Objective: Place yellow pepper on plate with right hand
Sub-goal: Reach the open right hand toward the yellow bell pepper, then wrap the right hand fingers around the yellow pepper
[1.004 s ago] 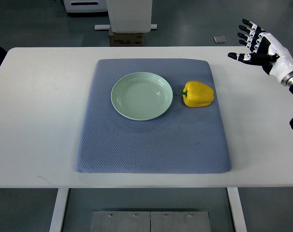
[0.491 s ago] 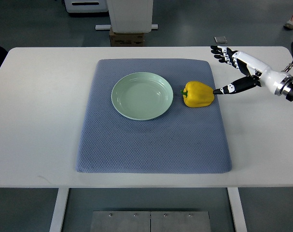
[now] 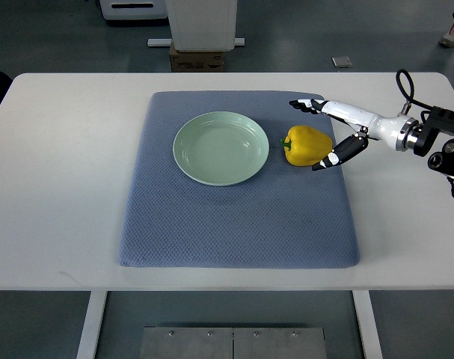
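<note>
My right hand brackets the yellow pepper on the blue mat, fingers spread, nothing grasped. The green plate sits just beside.

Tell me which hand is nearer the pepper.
Right. The right hand is open around the pepper's right side, fingers beyond it and thumb in front, not yet closed on it. The left hand is out of view.
</note>
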You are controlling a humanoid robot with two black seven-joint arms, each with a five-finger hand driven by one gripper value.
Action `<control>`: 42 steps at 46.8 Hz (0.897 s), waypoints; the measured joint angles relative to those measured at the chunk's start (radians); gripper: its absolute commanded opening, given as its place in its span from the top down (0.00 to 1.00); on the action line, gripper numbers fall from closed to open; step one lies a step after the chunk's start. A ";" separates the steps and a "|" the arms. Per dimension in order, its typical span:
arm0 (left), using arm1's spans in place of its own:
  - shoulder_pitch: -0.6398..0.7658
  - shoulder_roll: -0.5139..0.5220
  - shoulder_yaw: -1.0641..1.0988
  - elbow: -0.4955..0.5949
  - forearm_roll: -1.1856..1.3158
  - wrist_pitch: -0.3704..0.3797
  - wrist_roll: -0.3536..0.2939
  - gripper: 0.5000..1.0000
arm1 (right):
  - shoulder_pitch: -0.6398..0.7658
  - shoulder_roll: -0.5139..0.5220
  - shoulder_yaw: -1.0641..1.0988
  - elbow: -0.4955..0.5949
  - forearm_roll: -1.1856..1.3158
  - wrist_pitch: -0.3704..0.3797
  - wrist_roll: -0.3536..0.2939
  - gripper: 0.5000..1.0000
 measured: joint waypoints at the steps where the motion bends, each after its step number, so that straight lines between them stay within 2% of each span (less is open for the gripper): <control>1: 0.000 0.000 0.000 0.000 0.000 0.000 0.000 0.00 | 0.000 0.008 -0.006 -0.005 0.001 -0.001 0.000 0.00; 19: -0.001 0.000 0.000 0.000 0.000 0.000 0.000 0.00 | -0.045 0.092 -0.015 -0.174 0.011 -0.004 -0.023 0.00; 42: -0.001 0.000 0.000 0.000 0.000 0.001 0.000 0.00 | -0.080 0.134 -0.038 -0.253 0.010 -0.003 -0.049 0.00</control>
